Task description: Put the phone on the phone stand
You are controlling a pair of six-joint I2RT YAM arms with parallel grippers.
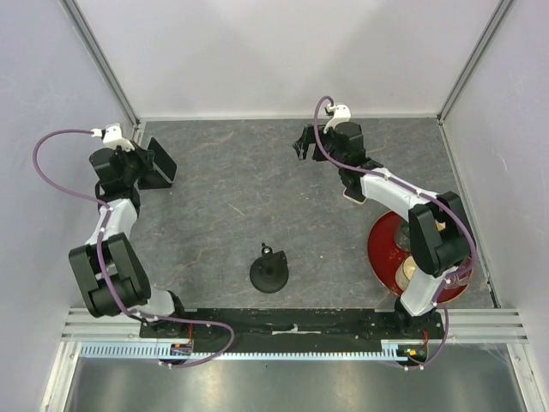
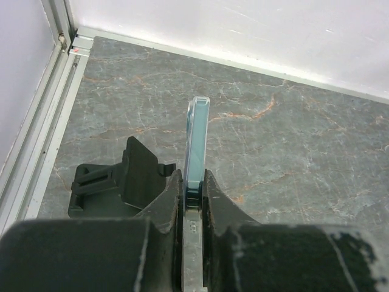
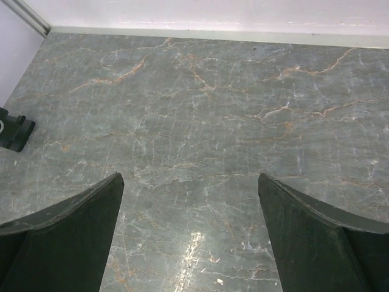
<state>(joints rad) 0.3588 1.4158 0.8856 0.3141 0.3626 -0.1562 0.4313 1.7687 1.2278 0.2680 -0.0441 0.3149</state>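
Observation:
My left gripper is shut on the phone, which I see edge-on as a slim pale slab standing upright between the fingers. The black phone stand sits on the table just left of and below the phone; I cannot tell whether they touch. In the top view the left gripper is at the far left of the table, with the phone a dark slab over the stand. My right gripper is open and empty over bare table at the back, and its fingers also spread wide in the right wrist view.
A black round object with a small knob lies on the grey marbled table, near the middle front. A red round dish sits at the right under the right arm. White walls close the back and sides. A corner of the stand shows in the right wrist view.

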